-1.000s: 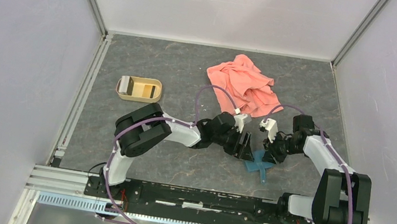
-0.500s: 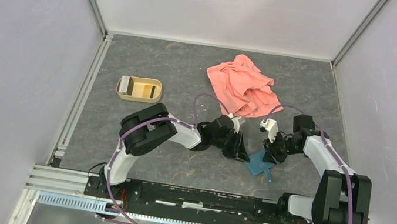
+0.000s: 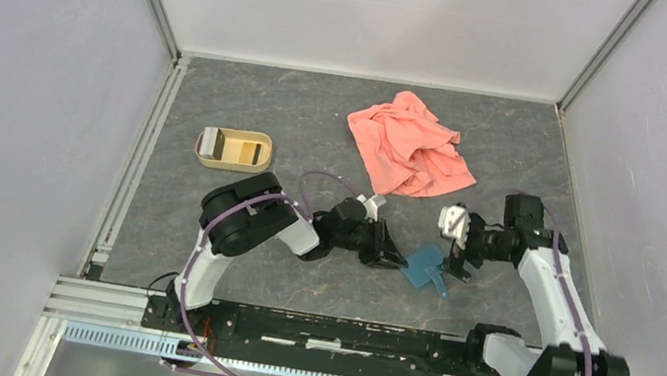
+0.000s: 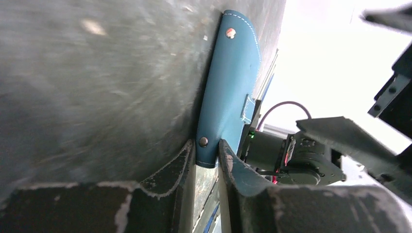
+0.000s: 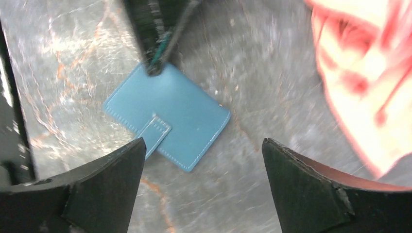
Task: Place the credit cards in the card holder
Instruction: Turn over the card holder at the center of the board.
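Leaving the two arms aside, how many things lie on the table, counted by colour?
Teal card holder: 1
Salmon-pink cloth: 1
Tan tray: 1
Total: 3. What lies inside the tray is too small to count.

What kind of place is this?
Probably a robot lab test booth: plain white walls fence in a grey table, and two robot arms are bolted to a metal rail.

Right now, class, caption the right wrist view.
Open right gripper above the teal card holder, one corner pinched by the left gripper.
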Robot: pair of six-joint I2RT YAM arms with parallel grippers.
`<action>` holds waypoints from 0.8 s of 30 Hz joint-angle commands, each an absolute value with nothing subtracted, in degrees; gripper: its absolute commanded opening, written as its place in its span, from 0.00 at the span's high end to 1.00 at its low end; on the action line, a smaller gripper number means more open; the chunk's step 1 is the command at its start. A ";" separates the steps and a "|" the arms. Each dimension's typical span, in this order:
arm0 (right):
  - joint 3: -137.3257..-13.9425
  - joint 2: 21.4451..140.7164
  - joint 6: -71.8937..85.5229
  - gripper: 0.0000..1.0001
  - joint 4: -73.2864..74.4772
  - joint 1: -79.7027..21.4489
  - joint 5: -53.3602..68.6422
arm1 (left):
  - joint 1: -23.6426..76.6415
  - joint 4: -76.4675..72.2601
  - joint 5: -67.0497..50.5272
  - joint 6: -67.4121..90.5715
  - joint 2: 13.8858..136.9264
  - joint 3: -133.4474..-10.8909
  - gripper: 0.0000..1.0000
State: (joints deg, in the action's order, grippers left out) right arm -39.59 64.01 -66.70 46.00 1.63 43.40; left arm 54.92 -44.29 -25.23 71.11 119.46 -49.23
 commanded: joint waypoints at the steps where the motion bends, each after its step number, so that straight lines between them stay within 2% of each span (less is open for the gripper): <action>1: -33.95 55.45 -112.25 0.02 58.81 1.59 55.52 | 51.00 -52.97 -24.95 78.79 117.42 -44.89 0.93; 4: -27.46 51.28 -120.37 0.02 53.67 1.21 58.77 | 49.46 -55.43 -25.41 81.71 116.34 -43.33 0.93; 8: -27.08 54.64 -125.73 0.02 53.48 0.80 60.83 | 48.03 -61.93 -25.87 88.75 116.66 -40.97 0.93; 12: -23.12 52.12 -116.20 0.02 39.13 -2.22 58.53 | 47.99 -67.14 -26.80 95.39 118.18 -40.39 0.93; 20: -19.09 53.36 -111.60 0.02 24.91 -5.64 53.26 | 47.99 -74.64 -27.95 102.50 120.40 -39.94 0.93; 24: -16.11 53.08 -104.52 0.10 14.23 -7.44 51.02 | 47.99 -76.25 -27.81 103.83 120.98 -39.55 0.92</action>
